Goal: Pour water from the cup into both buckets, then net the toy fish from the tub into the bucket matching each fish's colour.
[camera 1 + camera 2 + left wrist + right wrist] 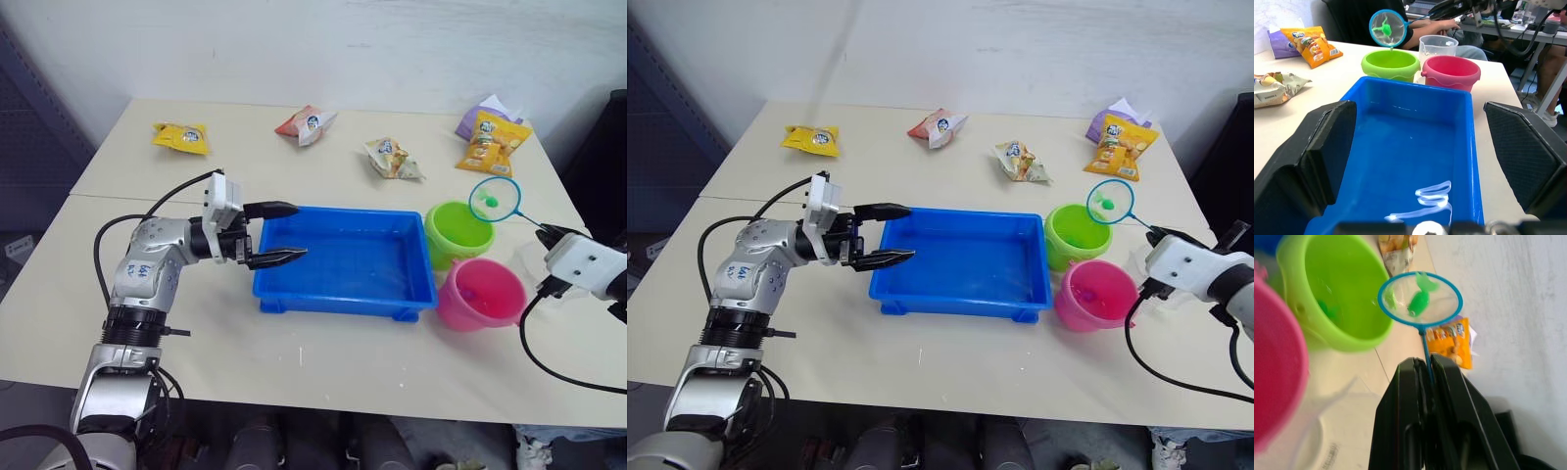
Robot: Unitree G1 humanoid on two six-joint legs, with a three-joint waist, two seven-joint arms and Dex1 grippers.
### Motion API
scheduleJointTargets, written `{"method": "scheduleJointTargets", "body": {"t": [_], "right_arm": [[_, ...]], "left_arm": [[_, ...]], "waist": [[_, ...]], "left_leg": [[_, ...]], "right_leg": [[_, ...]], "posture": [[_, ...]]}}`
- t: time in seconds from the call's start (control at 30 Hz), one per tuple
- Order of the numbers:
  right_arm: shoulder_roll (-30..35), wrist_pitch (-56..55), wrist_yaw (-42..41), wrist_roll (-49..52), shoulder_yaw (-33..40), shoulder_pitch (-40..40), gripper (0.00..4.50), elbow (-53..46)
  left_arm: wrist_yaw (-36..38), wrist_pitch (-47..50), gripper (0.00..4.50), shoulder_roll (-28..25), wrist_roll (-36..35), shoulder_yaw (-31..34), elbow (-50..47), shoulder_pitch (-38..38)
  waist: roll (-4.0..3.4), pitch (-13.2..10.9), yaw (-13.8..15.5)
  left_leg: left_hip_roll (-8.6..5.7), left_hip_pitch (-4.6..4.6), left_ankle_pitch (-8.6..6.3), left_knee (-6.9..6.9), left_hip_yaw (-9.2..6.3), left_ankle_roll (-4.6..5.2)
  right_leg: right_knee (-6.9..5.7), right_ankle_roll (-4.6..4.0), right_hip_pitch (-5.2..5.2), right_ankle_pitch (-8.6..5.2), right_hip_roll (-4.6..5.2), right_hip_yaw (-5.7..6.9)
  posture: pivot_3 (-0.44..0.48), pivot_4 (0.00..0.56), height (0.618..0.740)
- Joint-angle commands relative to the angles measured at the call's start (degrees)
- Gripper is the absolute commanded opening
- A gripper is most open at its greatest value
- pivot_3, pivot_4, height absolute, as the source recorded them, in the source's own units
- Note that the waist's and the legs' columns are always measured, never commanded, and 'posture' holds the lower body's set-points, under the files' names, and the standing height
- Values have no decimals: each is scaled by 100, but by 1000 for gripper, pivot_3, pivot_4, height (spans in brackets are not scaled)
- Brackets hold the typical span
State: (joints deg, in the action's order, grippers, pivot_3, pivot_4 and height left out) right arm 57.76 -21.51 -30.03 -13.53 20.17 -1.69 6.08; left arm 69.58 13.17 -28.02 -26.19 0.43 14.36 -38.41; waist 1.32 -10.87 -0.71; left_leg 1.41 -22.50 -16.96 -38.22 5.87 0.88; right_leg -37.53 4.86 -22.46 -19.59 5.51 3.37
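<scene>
Resting mid-table [323, 362], tub [343, 259] holds water, no fish seen; left gripper [284, 233] hangs released at its left rim. Green bucket [457, 233] and pink bucket [482, 294] stand just right, cup [1438, 46] to the right of them. Right gripper [1425, 377] clenches net [494, 199] by its thin handle above the green bucket's far rim; green fish [1419, 302] inside, light and probably slippery. Snack bags lie beyond.

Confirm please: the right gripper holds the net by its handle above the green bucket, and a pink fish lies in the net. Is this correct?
Not quite. The fish in the net is green, not pink, as the right wrist view shows. The rest holds: the right gripper is shut on the net's handle, and the hoop hangs by the far rim of the green bucket.
</scene>
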Motion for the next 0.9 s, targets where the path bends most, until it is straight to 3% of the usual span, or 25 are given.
{"method": "scheduleJointTargets", "body": {"t": [0.03,0.43,0.8,0.9], "right_arm": [[375,-973,697,-826,-101,13,0,302],[858,-1966,3312,-3142,-90,349,0,447],[1051,-2125,4639,-3816,-802,37,0,1056],[1066,-2139,4680,-3835,-1087,-131,0,1170]], "left_arm": [[-22,-49,4478,-5,4,36,-150,16],[95,-223,4478,-14,24,77,-67,98],[171,-453,4478,228,83,-34,131,-76],[138,-421,4478,304,70,-65,91,-27]], "waist": [[0,0,-8],[0,0,-58],[0,0,-88],[0,0,-107]], "left_leg": [[1,4,0,1,3,-1],[5,17,3,5,22,-7],[8,25,6,7,33,-13],[9,29,7,7,41,-13]], "right_leg": [[-1,0,0,0,-1,-3],[-7,0,-1,0,-5,-29],[-10,-1,0,-1,-12,-39],[-16,-1,-3,-1,-13,-48]], "posture": [[0,150,738],[0,150,738],[0,150,738],[0,150,738]]}}
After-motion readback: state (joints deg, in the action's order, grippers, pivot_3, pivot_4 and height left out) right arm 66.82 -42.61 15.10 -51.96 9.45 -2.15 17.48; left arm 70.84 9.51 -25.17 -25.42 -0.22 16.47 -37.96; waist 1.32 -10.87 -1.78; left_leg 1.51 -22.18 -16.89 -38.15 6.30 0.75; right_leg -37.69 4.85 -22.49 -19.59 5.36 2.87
